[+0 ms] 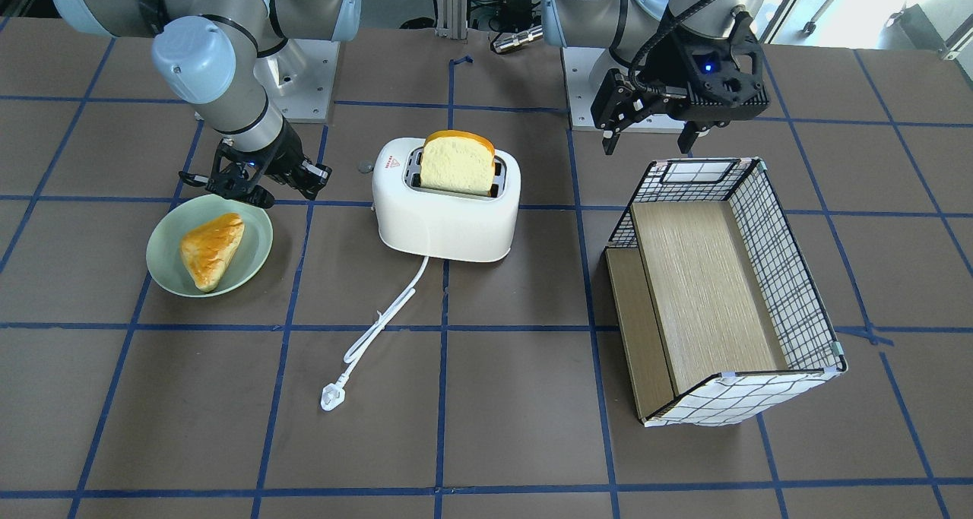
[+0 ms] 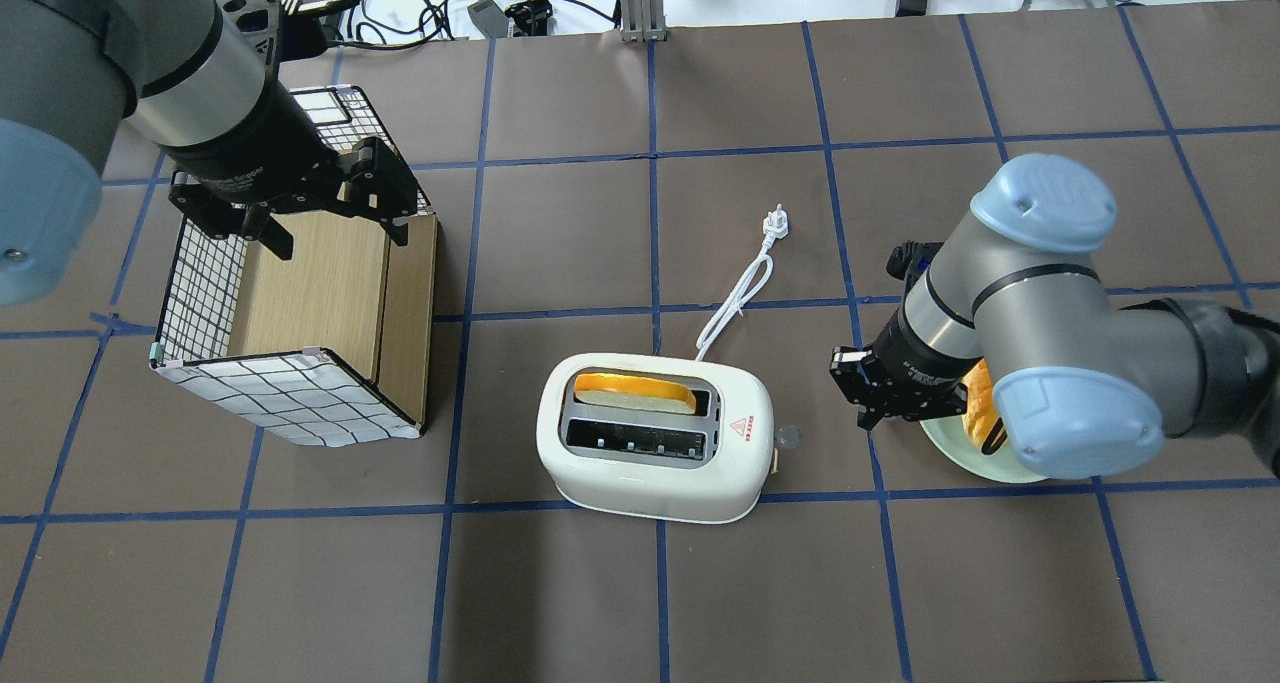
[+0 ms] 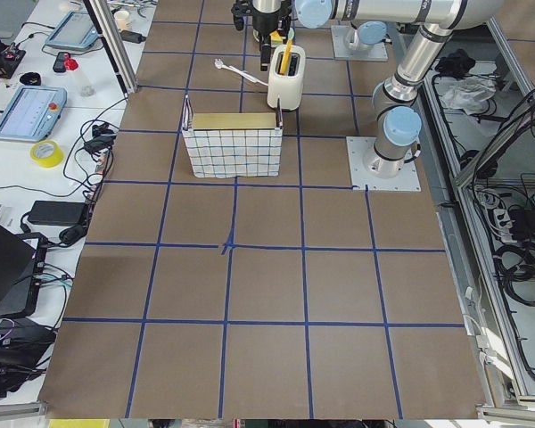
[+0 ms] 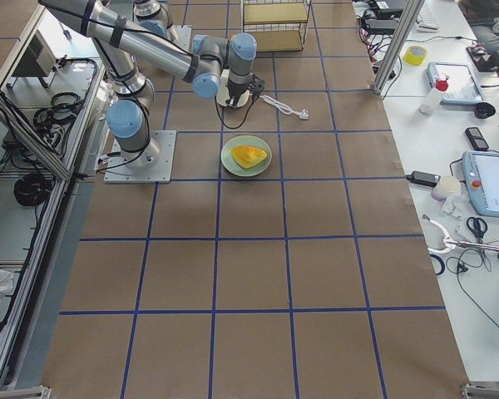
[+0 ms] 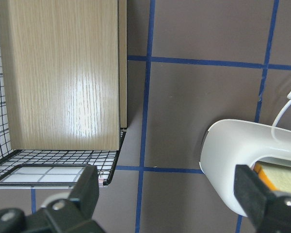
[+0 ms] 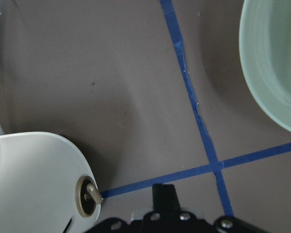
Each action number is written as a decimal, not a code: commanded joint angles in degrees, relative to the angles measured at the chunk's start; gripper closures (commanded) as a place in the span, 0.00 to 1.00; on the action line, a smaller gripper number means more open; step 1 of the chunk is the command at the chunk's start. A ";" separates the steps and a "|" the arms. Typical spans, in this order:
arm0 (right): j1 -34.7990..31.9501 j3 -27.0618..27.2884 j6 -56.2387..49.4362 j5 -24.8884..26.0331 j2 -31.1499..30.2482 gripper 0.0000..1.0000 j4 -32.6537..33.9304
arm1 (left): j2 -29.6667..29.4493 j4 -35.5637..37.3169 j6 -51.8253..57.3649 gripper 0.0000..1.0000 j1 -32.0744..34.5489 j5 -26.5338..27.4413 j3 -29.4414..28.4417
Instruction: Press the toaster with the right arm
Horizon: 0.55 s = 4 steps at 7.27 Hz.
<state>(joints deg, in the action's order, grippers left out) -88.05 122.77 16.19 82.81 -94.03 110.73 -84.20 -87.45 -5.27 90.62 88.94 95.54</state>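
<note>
White plastic: toaster (image 1: 448, 215), two-slot, standing mid-table with a bread slice (image 1: 458, 163) upright in the slot farther from the robot. Its cord (image 1: 380, 325) trails loose across the table, with the plug (image 1: 331, 397) lying in no socket. A small round knob (image 6: 89, 194) sits on the end wall facing the right arm, which likely explains the approach from that side. Right gripper (image 6: 164, 196): fingers pinched together on nothing, low over bare table between the toaster and the green plate (image 1: 163, 230), near the knob but apart from it. The closed fingers probably serve as one blunt pressing tip; press judged already made. Left gripper (image 1: 651, 140): fingers spread, empty, hanging over the rim of the wire-grid box (image 1: 790, 276), well apart from the toaster. Pastry (image 1: 211, 249) lies on the plate.
</note>
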 commanded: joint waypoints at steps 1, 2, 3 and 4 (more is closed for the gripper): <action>-0.19 -11.79 -5.17 4.36 -0.28 1.00 -10.14 | 0.00 0.00 0.00 0.00 0.00 -0.09 0.00; -0.28 -16.46 -6.60 5.95 -0.28 1.00 -11.05 | 0.00 0.00 0.00 0.00 0.00 -0.09 0.00; -0.37 -19.90 -9.31 6.83 -0.28 0.93 -11.06 | 0.00 0.00 0.00 0.00 0.00 0.00 0.00; -0.45 -22.20 -15.08 9.89 -0.28 0.43 -10.45 | 0.00 0.09 0.00 0.00 0.00 0.00 0.00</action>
<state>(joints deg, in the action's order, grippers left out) -88.39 104.31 6.77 89.77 -94.30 100.17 -84.20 -87.43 -5.27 90.61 88.92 95.54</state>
